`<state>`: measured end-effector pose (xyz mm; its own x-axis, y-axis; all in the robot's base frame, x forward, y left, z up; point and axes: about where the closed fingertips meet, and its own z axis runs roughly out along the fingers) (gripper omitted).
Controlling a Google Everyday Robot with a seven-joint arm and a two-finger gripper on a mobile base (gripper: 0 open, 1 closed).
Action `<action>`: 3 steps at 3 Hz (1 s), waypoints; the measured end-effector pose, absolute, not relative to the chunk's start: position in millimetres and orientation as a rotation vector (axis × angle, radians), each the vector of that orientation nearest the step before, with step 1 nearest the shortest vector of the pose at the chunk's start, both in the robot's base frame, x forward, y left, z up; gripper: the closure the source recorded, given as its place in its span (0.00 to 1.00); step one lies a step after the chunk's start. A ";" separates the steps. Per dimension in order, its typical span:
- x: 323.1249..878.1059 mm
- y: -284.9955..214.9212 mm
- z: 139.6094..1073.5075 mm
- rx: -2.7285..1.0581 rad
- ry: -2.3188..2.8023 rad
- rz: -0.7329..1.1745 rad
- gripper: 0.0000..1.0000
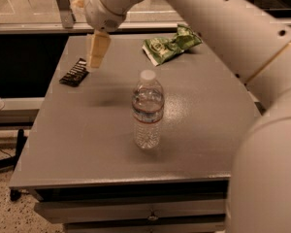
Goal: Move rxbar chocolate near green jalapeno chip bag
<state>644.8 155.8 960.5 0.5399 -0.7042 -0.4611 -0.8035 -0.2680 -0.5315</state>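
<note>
The rxbar chocolate (74, 72), a small flat black bar with white lines, lies near the table's far left edge. The green jalapeno chip bag (171, 44), wrinkled green foil, lies at the far middle-right of the table. My gripper (96, 57) hangs from the white arm above the table, just right of and slightly above the bar, holding nothing that I can see. Its cream fingers point down.
A clear water bottle (147, 110) with a white cap stands upright in the middle of the grey table (87, 144). My white arm fills the right side of the view. A rail and window run behind the table.
</note>
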 end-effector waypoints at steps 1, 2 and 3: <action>677.8 200.5 931.3 -2.025 1.201 0.256 0.00; 701.0 214.4 895.7 -1.986 1.295 0.364 0.00; 703.6 214.1 871.4 -1.931 1.422 0.480 0.00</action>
